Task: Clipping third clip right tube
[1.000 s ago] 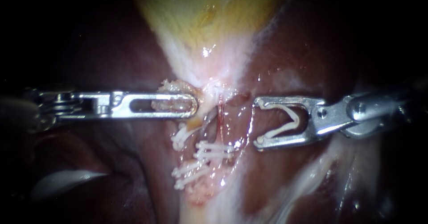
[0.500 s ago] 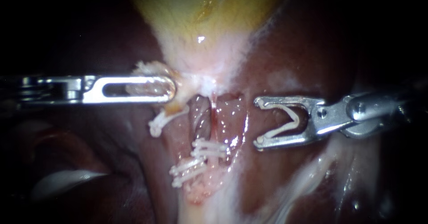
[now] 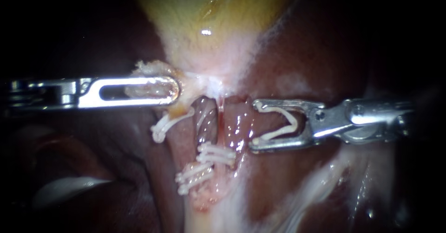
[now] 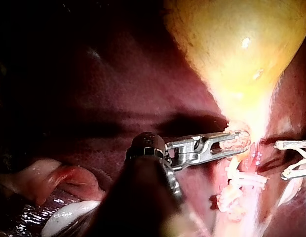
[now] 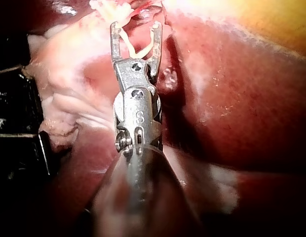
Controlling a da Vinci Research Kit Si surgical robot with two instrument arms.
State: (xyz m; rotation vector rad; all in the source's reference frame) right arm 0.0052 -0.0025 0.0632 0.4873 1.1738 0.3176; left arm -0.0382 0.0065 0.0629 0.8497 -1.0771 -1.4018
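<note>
right instrument (image 3: pixel 254 124) grips open white v-shaped clip (image 3: pixel 278 132) beside reddish right tube (image 3: pixel 222 116), not yet seated; left instrument (image 3: pixel 175 88) clamps pale tissue (image 3: pixel 139 91).

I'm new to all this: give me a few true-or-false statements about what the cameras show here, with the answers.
1. The right instrument carries an open white clip in its jaws. True.
2. That clip is clamped on a tube. False: it stands open, with nothing clamped in it.
3. The left instrument touches nothing. False: its jaws are shut on pale tissue below the gallbladder.
4. Other white clips sit closed on the tubes. True.
</note>
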